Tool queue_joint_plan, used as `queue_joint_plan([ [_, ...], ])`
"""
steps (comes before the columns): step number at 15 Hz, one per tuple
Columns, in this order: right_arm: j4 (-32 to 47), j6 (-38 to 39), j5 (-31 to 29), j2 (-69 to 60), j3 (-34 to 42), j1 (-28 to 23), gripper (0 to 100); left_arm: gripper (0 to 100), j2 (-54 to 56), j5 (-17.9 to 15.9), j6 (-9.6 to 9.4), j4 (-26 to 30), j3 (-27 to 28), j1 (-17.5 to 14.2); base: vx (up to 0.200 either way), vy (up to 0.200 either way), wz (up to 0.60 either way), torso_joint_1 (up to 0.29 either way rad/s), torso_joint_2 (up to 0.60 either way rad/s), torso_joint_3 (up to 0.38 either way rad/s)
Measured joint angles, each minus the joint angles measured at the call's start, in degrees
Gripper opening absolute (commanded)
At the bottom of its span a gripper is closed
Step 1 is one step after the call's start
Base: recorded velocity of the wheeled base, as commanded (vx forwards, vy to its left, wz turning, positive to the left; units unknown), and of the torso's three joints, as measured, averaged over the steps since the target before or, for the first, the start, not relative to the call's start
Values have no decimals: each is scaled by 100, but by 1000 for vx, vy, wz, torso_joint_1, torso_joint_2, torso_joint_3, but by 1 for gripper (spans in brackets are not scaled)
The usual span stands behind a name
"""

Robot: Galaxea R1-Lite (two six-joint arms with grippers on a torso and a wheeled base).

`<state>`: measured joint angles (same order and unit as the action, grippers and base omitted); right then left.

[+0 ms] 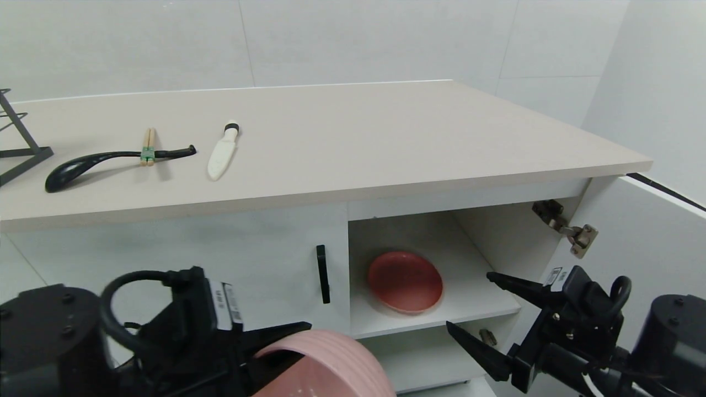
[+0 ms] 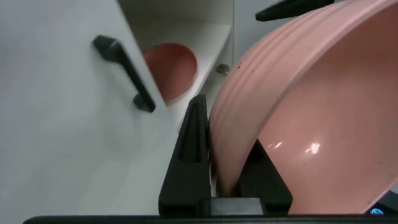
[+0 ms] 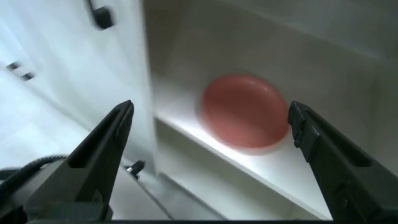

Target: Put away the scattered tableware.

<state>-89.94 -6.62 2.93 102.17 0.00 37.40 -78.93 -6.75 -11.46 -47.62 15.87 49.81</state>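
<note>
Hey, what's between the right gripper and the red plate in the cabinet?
Nothing. The head view shows bare white shelf between the open right gripper and the red plate.

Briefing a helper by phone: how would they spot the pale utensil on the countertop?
On the beige countertop above the white cabinets, look toward the robot's left. The pale utensil lies alone, right of the black ladle with chopsticks across its handle. It alone is cream-white, with a black band near one end.
</note>
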Motion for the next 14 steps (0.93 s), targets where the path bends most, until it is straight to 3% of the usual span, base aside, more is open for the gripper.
queue_joint_plan([
  [2,0,13,-15,-55,0,-41,100,0,-555,471,5,-329,247,407,0,0,0,0,0,0],
  [6,2,13,-15,-184,-2,-363,100,0,-1530,1276,7,-1610,416,884,0,0,0,0,0,0],
  [9,2,-2,-15,-285,-16,-483,100,0,-2146,1777,-30,-2009,468,1019,0,0,0,0,0,0],
  [12,2,-5,-13,-347,-40,-579,100,0,-2555,2235,-349,-2068,568,1039,0,0,0,0,0,0],
  [14,2,-11,-13,-407,-55,-592,100,0,-2793,2593,-406,-2098,841,1033,0,0,0,0,0,0],
])
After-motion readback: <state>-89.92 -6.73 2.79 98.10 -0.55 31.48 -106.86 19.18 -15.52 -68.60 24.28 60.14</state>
